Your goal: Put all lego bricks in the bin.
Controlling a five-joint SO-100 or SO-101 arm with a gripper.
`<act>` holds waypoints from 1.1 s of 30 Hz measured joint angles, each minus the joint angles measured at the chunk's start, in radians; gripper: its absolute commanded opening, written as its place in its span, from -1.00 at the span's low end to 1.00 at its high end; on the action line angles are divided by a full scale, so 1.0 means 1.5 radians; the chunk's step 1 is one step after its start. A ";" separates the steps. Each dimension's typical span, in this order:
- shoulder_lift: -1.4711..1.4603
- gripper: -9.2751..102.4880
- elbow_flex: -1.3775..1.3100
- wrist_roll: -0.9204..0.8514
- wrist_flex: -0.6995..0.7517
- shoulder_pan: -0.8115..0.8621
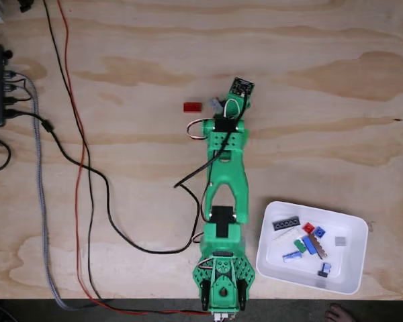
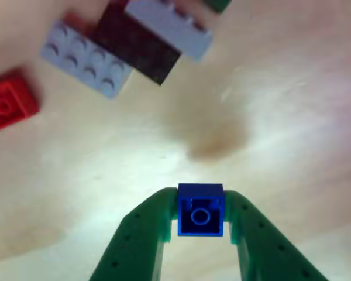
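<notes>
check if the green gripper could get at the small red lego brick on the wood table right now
Probably not yet: the gripper is shut on a small blue lego brick. The red lego brick lies unobstructed beside it, so only the full grip hinders.

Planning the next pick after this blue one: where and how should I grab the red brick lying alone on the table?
Grip the red brick across its short sides, coming straight down from above. It lies flat on the wood table, studs down, and the gap to the grey brick leaves finger room. The gripper currently holds the blue brick.
</notes>
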 measured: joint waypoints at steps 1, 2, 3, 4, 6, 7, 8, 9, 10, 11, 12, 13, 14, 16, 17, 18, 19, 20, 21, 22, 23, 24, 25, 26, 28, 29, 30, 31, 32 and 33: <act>0.055 -0.84 0.019 0.004 0.019 0.032; 0.114 -0.84 0.051 -0.004 0.040 0.076; 0.174 -0.84 0.098 -0.021 0.040 0.138; 0.234 -0.84 0.154 -0.043 0.025 0.208; 0.357 -0.84 0.278 -0.096 -0.026 0.368; 0.418 -0.84 0.325 -0.120 -0.045 0.443; 0.483 -0.84 0.385 -0.142 -0.067 0.508; 0.552 -0.84 0.441 -0.173 -0.069 0.570; 0.618 -0.83 0.482 -0.215 -0.067 0.636; 0.686 -0.83 0.524 -0.249 -0.073 0.699; 0.738 -0.83 0.552 -0.286 -0.075 0.757; 0.783 -0.83 0.574 -0.320 -0.075 0.807; 0.813 -0.83 0.584 -0.344 -0.074 0.851; 0.850 -0.75 0.595 -0.373 -0.070 0.897; 0.861 -0.49 0.597 -0.382 -0.067 0.909; 0.867 -0.26 0.597 -0.389 -0.066 0.919; 0.873 -0.13 0.598 -0.392 -0.066 0.926; 0.879 -0.08 0.602 -0.391 -0.066 0.926; 0.882 -0.04 0.605 -0.387 -0.066 0.920; 0.882 -0.03 0.611 -0.380 -0.071 0.913; 0.875 -0.01 0.612 -0.366 -0.079 0.896; 0.865 -0.01 0.612 -0.354 -0.089 0.867; 0.852 -0.01 0.611 -0.346 -0.097 0.833; 0.839 -0.05 0.607 -0.332 -0.108 0.801; 0.775 -0.14 0.582 -0.280 -0.156 0.721; 0.719 -0.18 0.551 -0.262 -0.179 0.658; 0.660 -0.21 0.514 -0.245 -0.192 0.589; 0.596 -0.22 0.475 -0.222 -0.208 0.521; 0.530 -0.25 0.431 -0.204 -0.223 0.452; 0.463 -0.30 0.383 -0.190 -0.235 0.385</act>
